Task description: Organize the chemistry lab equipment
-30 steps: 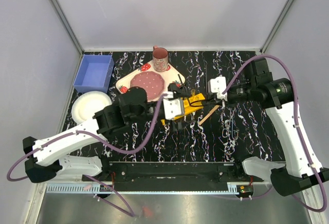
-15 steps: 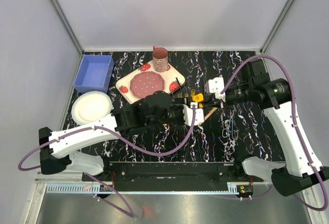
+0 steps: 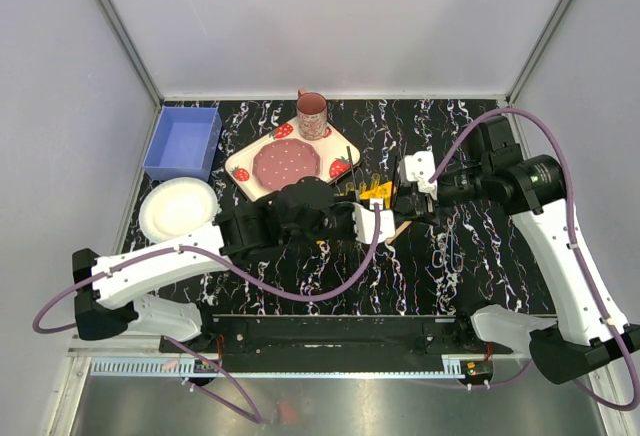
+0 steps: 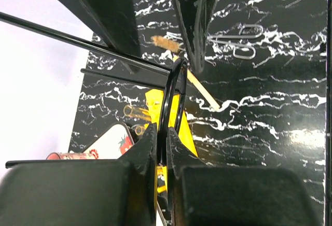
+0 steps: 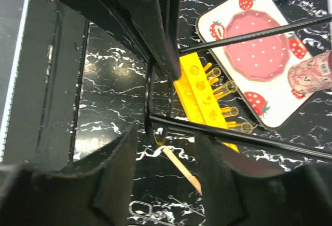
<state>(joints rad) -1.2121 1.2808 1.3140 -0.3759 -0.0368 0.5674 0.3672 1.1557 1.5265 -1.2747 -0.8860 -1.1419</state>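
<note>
On the black, white-veined worktop [image 3: 480,256]: blue bin [image 3: 183,143] far left, white paper plate [image 3: 177,208] nearer, strawberry-patterned plate [image 3: 290,161], yellow test-tube rack [image 5: 199,95], wooden-handled brush [image 4: 199,87] centrally.

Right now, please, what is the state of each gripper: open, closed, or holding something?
Left gripper: closed on the ring end of a slim dark metal tool.
Right gripper: open, gripping nothing.

Glossy yellow plastic rack [image 5: 199,94]; wooden brush [image 5: 182,170]; dark metal ring [image 4: 164,109]
</note>
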